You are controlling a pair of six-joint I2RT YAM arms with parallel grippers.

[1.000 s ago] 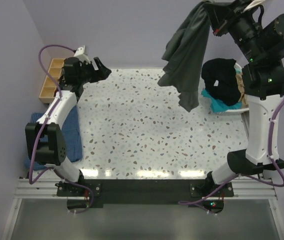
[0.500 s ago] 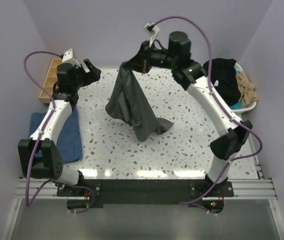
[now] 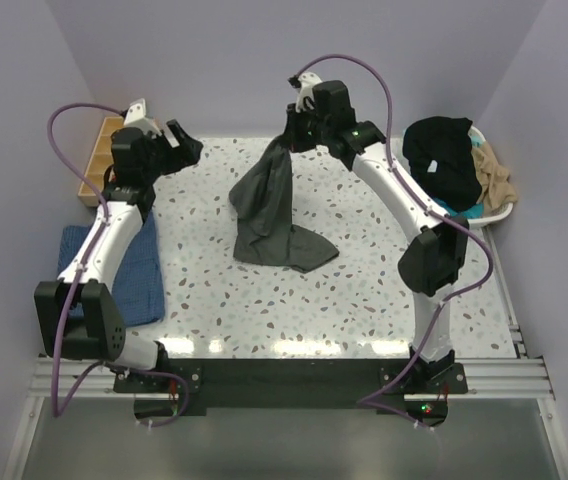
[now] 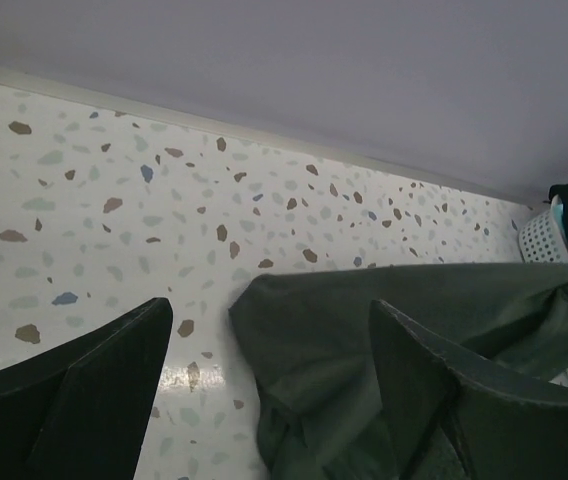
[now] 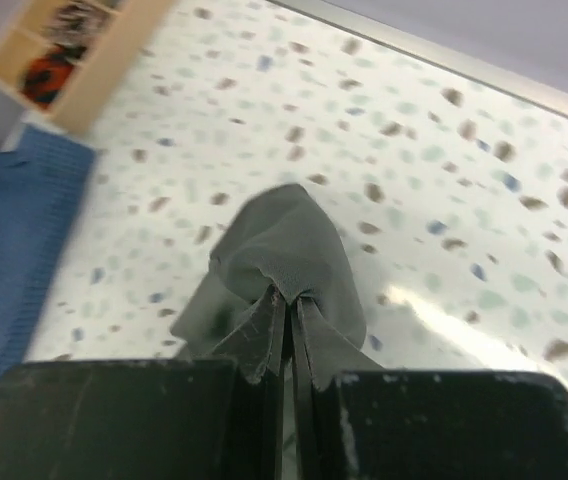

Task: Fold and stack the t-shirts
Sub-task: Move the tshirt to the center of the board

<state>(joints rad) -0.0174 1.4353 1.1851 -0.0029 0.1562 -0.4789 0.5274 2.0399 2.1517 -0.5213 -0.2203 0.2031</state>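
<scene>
- The right gripper (image 3: 296, 135) has its fingers pinched tight on a bunched edge of the charcoal t-shirt (image 3: 269, 215). It holds that edge up over the far middle of the counter (image 3: 264, 310), while the shirt's lower part lies crumpled on the surface.
- The left gripper (image 3: 189, 143) hovers at the far left, its fingers (image 4: 114, 370) spread wide and holding nothing. It faces the hanging cloth.
- The task looks to be at an early stage, since this shirt is neither laid flat nor folded.
- A black t-shirt (image 3: 444, 160), a tan t-shirt (image 3: 492, 180) and a teal t-shirt (image 3: 464, 211) wait heaped in the white basket (image 3: 502, 214) at the right edge.
- A blue folded cloth (image 3: 134, 265) lies at the left edge, partly under the left arm. I cannot tell whether it is a finished shirt.
- A wooden tray (image 3: 102, 165) stands in the far left corner, well apart from the shirt.
</scene>
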